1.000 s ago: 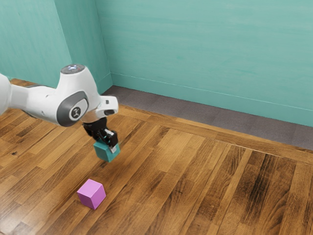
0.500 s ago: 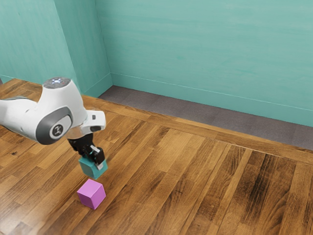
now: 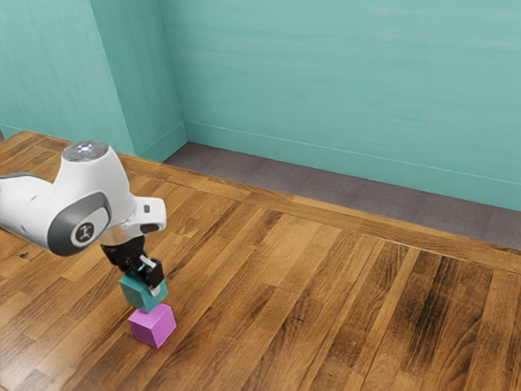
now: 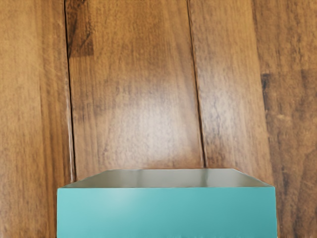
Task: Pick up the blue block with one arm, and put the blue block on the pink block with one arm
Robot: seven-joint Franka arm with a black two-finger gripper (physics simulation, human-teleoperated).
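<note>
My gripper (image 3: 140,271) is clamped on two sides of the blue block (image 3: 143,292), holding it right over the pink block (image 3: 152,325), so close I cannot tell if they touch. Bare wooden surface (image 3: 342,309) stretches wide toward the exterior view's right, with the wall (image 3: 57,73) well behind. The block is a cube with no longer axis, and since half a second ago I have brought it lower, over the pink one
</note>
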